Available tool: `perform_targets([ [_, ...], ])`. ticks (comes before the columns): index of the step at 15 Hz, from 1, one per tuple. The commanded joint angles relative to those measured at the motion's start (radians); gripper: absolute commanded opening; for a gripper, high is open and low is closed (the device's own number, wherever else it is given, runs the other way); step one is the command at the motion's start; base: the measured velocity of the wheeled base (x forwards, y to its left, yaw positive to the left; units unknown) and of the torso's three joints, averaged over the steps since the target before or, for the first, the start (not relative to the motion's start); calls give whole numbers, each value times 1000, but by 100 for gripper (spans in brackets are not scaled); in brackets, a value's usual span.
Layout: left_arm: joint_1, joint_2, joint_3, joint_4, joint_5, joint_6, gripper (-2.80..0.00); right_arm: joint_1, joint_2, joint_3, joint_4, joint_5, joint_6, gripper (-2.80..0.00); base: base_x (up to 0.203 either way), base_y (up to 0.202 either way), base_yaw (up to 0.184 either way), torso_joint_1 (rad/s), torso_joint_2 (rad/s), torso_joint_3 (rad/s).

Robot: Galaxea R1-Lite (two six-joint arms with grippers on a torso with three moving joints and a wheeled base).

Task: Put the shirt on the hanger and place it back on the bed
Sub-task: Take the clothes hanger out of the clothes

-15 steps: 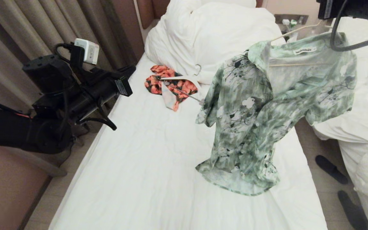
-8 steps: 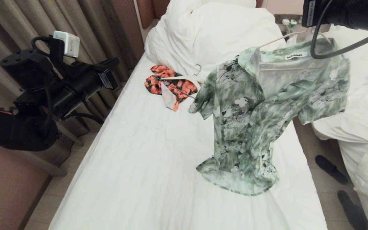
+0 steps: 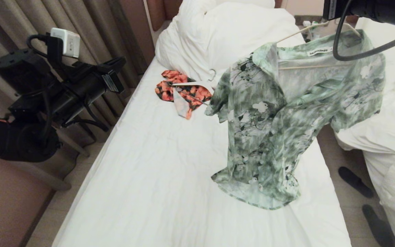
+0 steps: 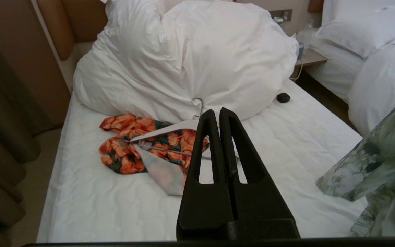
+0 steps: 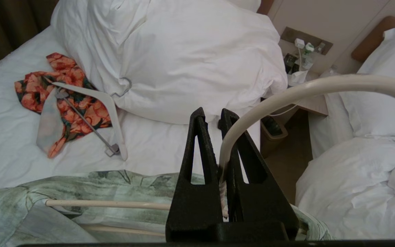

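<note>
Shirt (image 3: 279,127) swung a bit vs sec ago, hem on bed (image 3: 149,192). R pincer (image 5: 218,144) clamped on hanger (image 5: 307,91) neck; L pincer (image 4: 217,116) closed, empty. Imo lower slow, lay flat.

Your left arm (image 3: 29,137) is matte black and bulky, with looping black cables and a small white box (image 3: 65,42) mounted on top. Each pincer (image 4: 217,116) has two black, tapered fingers (image 5: 197,144) with triangular cut-outs. A black cable (image 3: 355,51) loops under your right arm.
</note>
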Motion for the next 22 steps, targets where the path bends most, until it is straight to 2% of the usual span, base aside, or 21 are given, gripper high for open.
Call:
perform_targets([
  [1, -3, -4, 1, -7, -1, 0, -280, 5, -5, 3, 1, 2, -2, -280, 0, 0, 0, 0, 0, 0],
  [10, -10, -3, 1, -6, -1, 0, -280, 4, -32, 1, -10, 8, -3, -280, 0, 0, 0, 0, 0, 0],
  [12, -10, -2, 1, -6, -1, 0, -280, 5, -43, 0, -11, 30, -3, -280, 0, 0, 0, 0, 0, 0],
  [15, -34, -3, 1, -5, 4, -2, -280, 4, -57, 0, -11, 35, -3, -280, 0, 0, 0, 0, 0, 0],
  [16, -49, -4, -3, -1, 15, -4, -280, 4, -60, 0, -11, 36, -3, -280, 0, 0, 0, 0, 0, 0],
  [18, -95, -25, -11, 54, 87, -6, -280, 4, -63, 0, -11, 36, -3, -280, 0, 0, 0, 0, 0, 0],
  [22, -102, -28, -14, 59, 91, -8, -280, 1, -66, 0, -7, 37, -3, -280, 0, 0, 0, 0, 0, 0],
])
